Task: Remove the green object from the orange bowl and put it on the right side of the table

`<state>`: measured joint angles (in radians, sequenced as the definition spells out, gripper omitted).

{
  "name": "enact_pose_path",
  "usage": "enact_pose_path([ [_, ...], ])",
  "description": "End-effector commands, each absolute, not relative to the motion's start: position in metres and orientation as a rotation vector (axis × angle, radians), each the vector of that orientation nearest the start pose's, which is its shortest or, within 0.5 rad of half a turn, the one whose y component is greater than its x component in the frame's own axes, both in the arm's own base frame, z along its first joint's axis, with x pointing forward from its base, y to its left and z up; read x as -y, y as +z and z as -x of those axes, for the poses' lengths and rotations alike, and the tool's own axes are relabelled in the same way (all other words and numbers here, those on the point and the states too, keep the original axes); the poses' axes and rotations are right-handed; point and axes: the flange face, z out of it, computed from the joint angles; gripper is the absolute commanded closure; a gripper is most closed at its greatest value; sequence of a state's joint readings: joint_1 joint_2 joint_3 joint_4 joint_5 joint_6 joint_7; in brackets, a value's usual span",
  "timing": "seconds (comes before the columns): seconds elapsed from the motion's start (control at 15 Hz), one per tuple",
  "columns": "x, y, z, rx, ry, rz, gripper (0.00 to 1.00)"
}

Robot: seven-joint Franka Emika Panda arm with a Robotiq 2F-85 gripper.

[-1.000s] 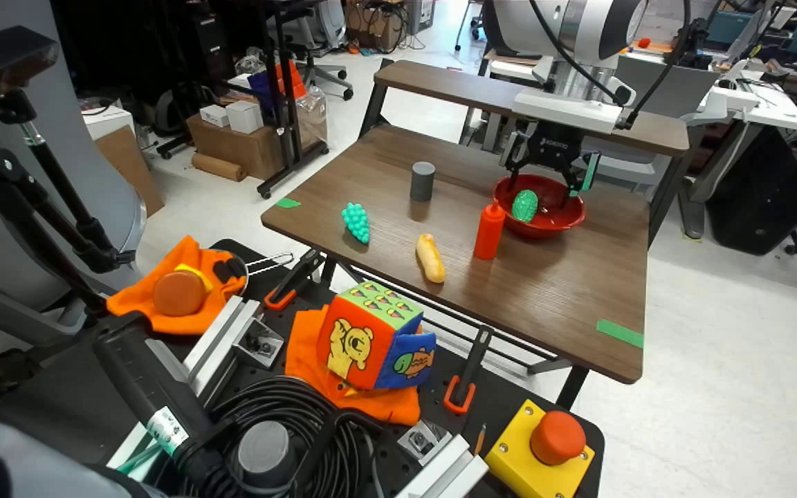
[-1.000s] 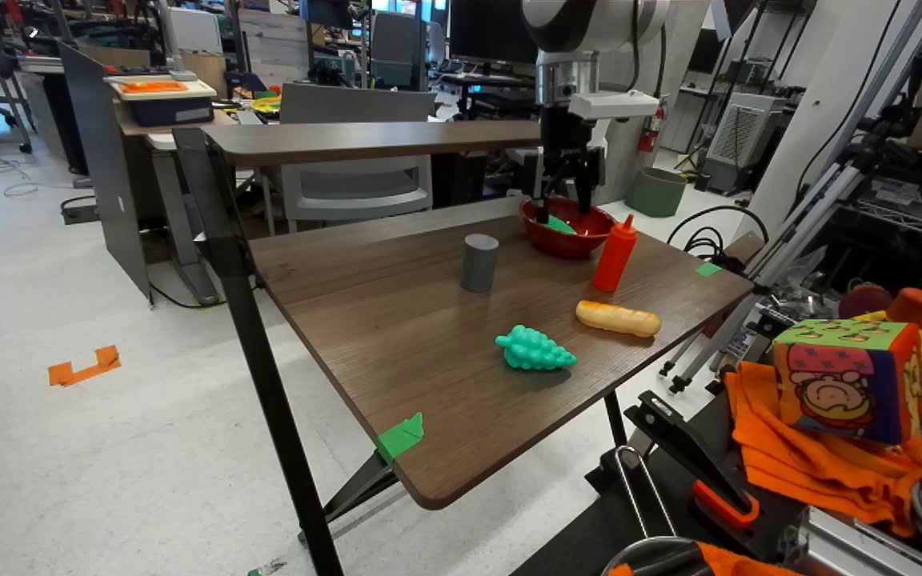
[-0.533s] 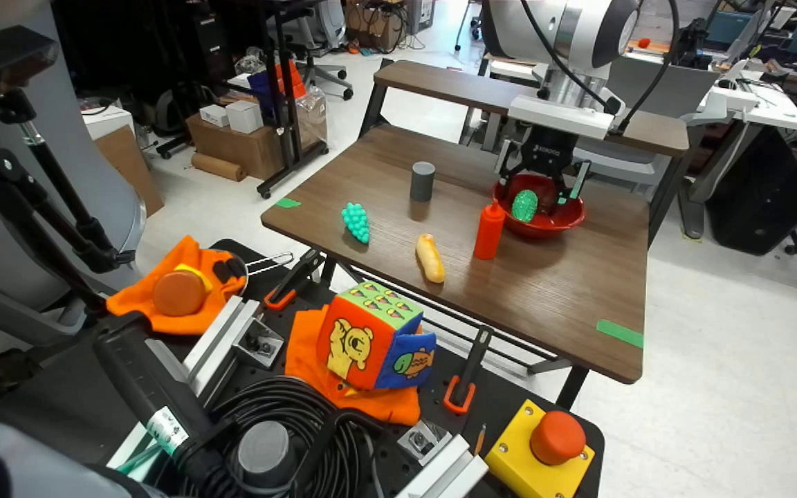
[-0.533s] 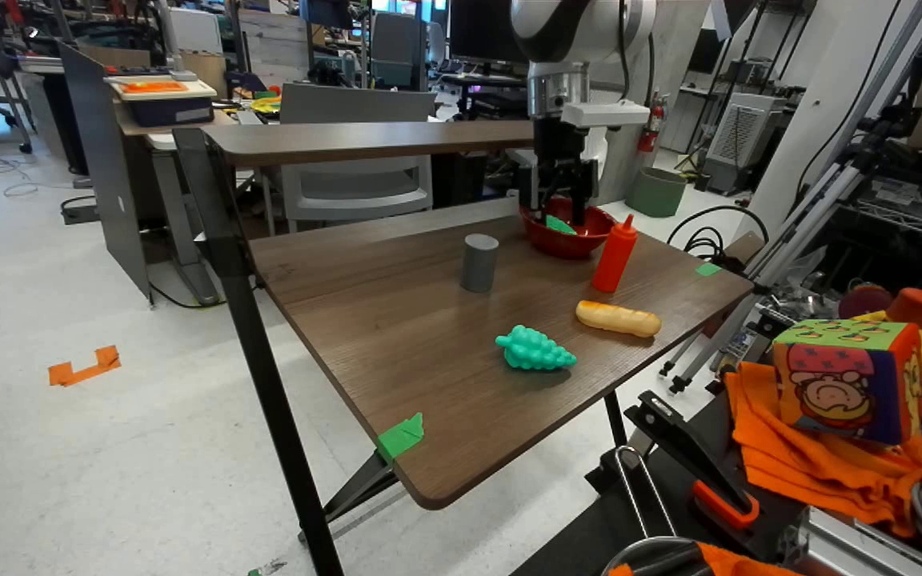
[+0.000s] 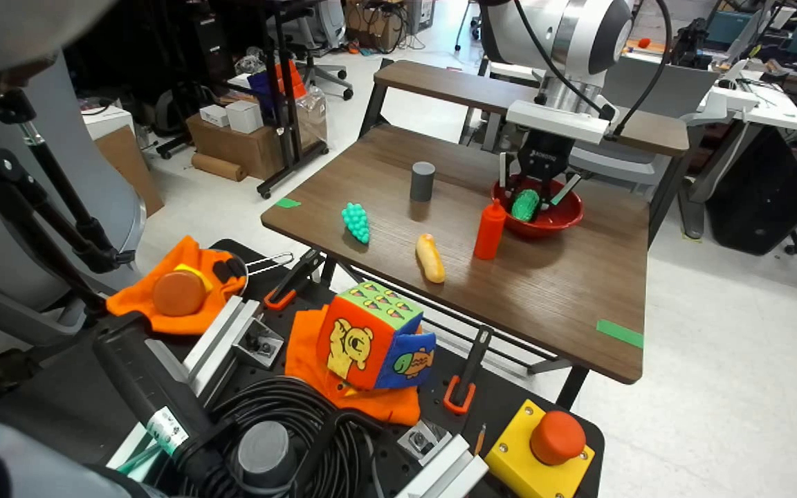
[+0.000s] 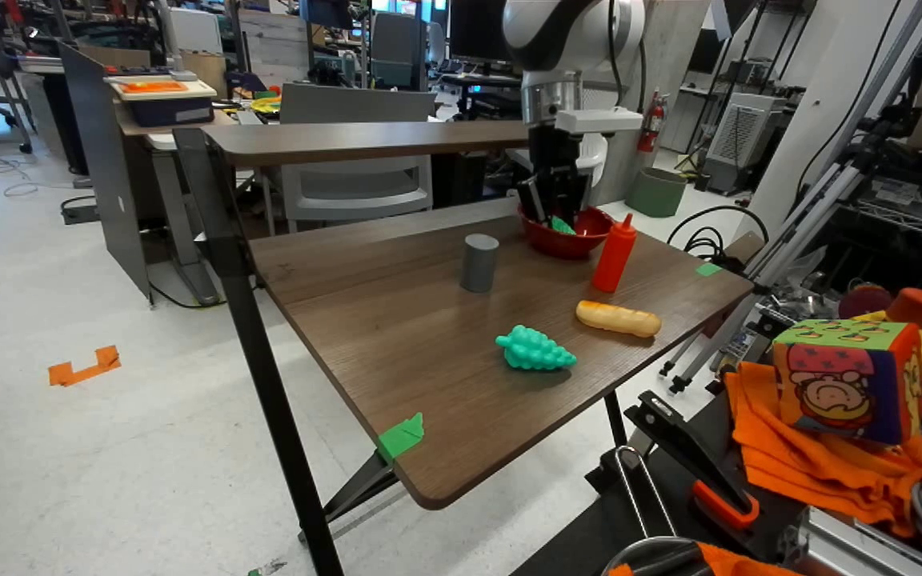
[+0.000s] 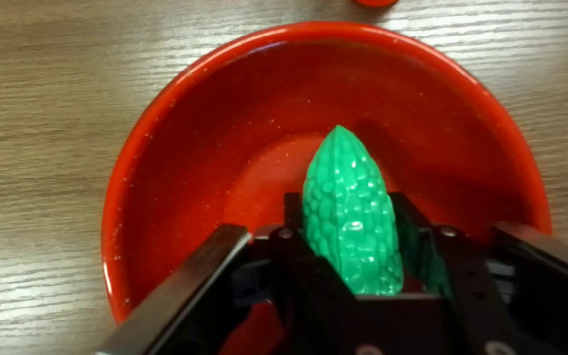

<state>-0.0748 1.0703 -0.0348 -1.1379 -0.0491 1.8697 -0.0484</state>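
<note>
The green object, shiny and knobbly like a corn cob, sits inside the bowl, which looks red here. My gripper reaches down into that bowl with one black finger against each side of the object, shut on it. The object's lower end is partly covered by the gripper in the wrist view. In both exterior views the bowl stands on the brown table, with the green object showing over its rim between the fingers.
Close beside the bowl stands a red squeeze bottle. A bread roll, a teal grape bunch and a grey cylinder are also on the table. A raised shelf runs along the table's back edge.
The gripper has moved down in the bowl toward the green object, and its fingers have come together on it. Bowl and object have moved only very slightly.
</note>
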Motion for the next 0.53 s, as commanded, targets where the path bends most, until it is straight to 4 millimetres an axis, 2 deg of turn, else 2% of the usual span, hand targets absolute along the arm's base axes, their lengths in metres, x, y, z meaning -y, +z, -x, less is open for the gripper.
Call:
enact_pose_path([
  [0.0, 0.074, 0.141, -0.722, -0.028, 0.491, 3.158, 0.79],
  [0.27, 0.078, 0.185, -0.715, -0.016, 0.374, 3.188, 0.79],
  [0.47, 0.090, 0.219, -0.699, -0.083, 0.350, 3.211, 0.79],
])
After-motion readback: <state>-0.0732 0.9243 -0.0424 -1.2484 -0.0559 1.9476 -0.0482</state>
